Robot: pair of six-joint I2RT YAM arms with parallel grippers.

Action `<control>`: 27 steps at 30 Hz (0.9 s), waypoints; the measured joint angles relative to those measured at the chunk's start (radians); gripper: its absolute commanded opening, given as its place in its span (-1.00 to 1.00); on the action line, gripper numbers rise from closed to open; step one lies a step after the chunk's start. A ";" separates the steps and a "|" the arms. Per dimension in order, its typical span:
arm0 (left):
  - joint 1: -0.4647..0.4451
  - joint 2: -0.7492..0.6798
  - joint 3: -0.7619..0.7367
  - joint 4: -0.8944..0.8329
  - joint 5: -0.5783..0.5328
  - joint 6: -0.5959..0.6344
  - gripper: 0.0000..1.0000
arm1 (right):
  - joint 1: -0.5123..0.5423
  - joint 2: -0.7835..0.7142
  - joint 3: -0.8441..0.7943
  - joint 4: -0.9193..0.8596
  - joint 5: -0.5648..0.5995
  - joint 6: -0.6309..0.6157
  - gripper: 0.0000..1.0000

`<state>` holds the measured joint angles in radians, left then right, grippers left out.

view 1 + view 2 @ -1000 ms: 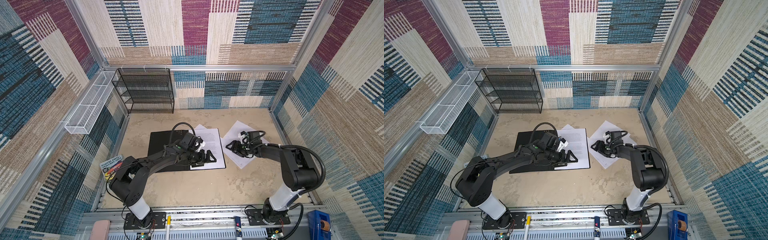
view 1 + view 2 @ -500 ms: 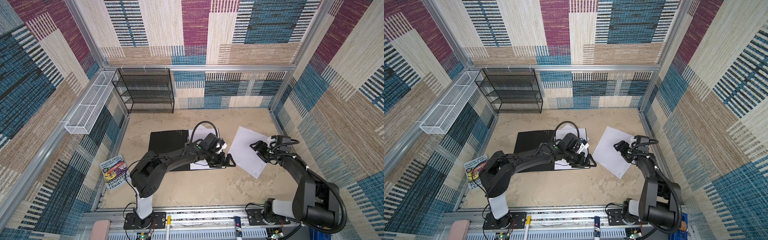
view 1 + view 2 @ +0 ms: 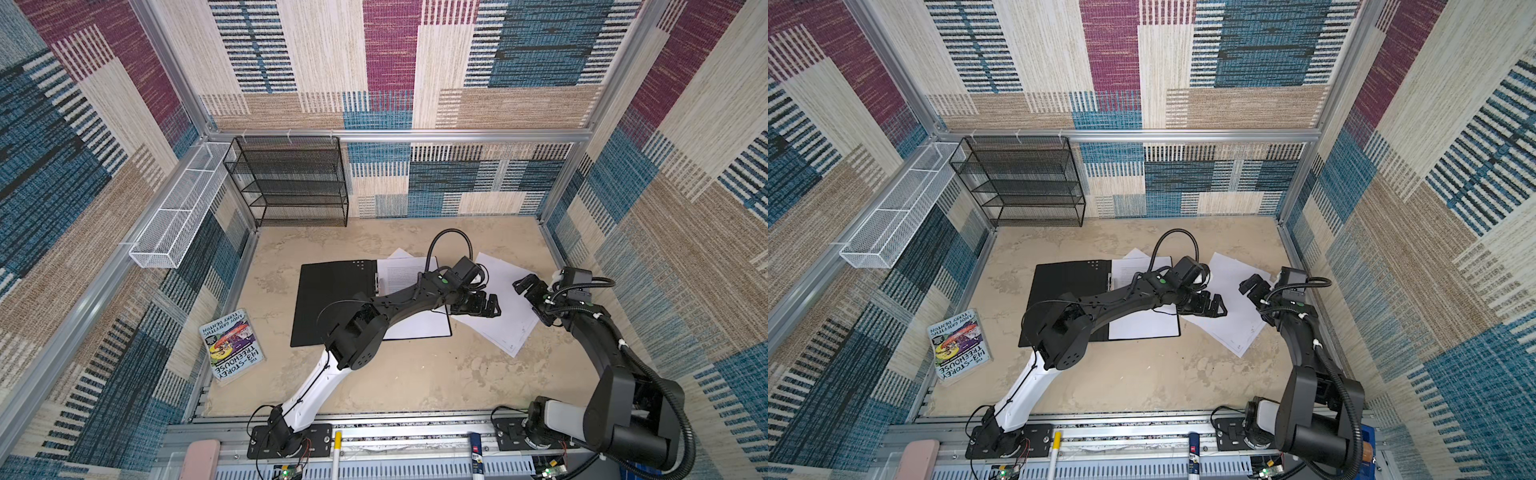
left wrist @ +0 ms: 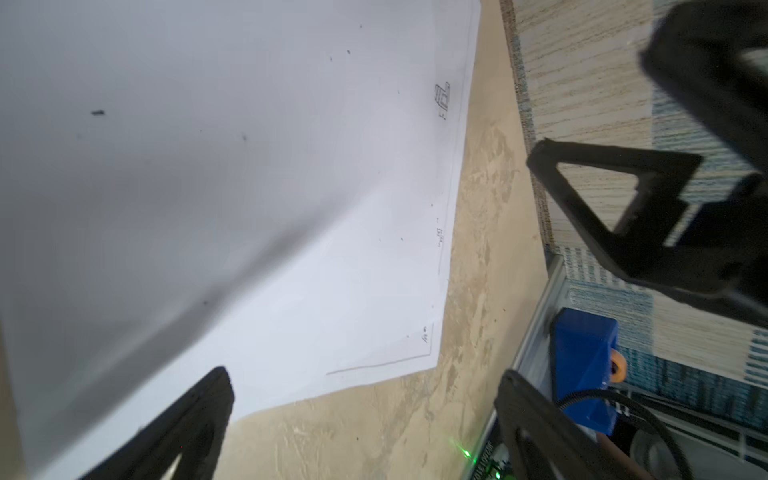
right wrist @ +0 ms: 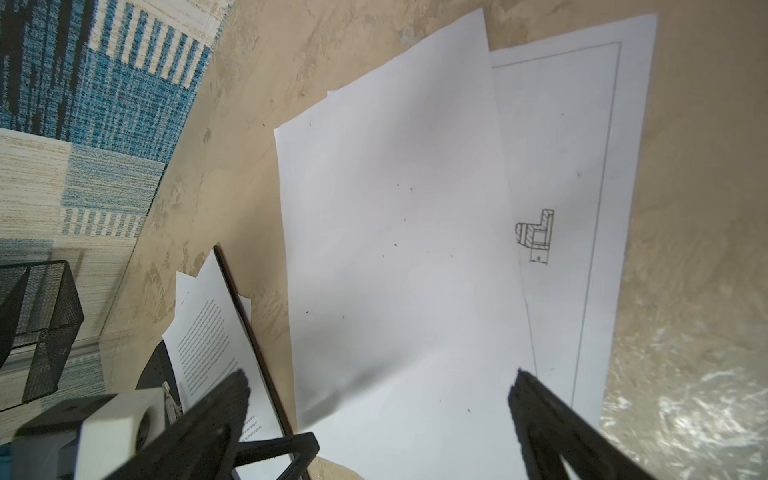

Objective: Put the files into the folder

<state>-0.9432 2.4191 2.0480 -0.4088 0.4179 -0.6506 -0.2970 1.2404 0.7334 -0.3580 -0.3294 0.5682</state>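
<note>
Left gripper [image 3: 489,306]: jaws wide apart, empty.
Right gripper [image 3: 534,301]: jaws wide apart, empty.
Files [image 3: 505,332]: blank white sheet over a line drawing, under and between both.
Folder [image 3: 332,299]: open, black inside, beside the left one.

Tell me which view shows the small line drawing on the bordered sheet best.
The right wrist view: the drawing is sharp and large on the bordered sheet. The left wrist view shows it smaller and skewed. In both top views it is too tiny to read.
</note>
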 measured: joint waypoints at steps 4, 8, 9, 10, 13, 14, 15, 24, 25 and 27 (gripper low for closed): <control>-0.001 0.045 0.035 -0.021 -0.025 0.000 0.98 | -0.003 0.002 -0.002 -0.005 0.017 -0.019 0.99; -0.001 0.032 -0.010 0.003 -0.033 -0.001 0.98 | -0.004 0.047 -0.008 0.012 0.026 -0.024 0.99; -0.002 0.019 -0.039 0.020 -0.041 -0.002 0.97 | -0.004 0.066 -0.008 0.021 0.026 -0.027 0.99; -0.002 0.009 -0.063 0.037 -0.047 -0.005 0.98 | -0.004 0.083 -0.007 0.026 0.027 -0.028 0.99; -0.002 -0.036 -0.155 0.094 -0.069 -0.029 0.98 | -0.003 0.146 0.016 0.034 0.053 -0.035 0.99; -0.002 -0.051 -0.187 0.117 -0.072 -0.043 0.98 | -0.004 0.171 0.029 0.042 0.054 -0.036 0.99; -0.002 -0.066 -0.221 0.146 -0.075 -0.059 0.98 | -0.004 0.195 0.044 0.050 0.055 -0.040 0.99; -0.011 -0.119 -0.330 0.239 -0.100 -0.134 0.98 | -0.004 0.354 0.121 0.129 0.042 -0.072 0.99; -0.011 -0.120 -0.332 0.244 -0.099 -0.140 0.98 | -0.004 0.372 0.129 0.133 0.031 -0.073 0.99; -0.011 -0.121 -0.337 0.251 -0.099 -0.143 0.98 | -0.003 0.403 0.142 0.145 0.010 -0.080 0.99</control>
<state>-0.9539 2.2982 1.7107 -0.1574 0.3187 -0.7933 -0.3000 1.6432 0.8757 -0.2127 -0.3195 0.4881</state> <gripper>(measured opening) 0.987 0.995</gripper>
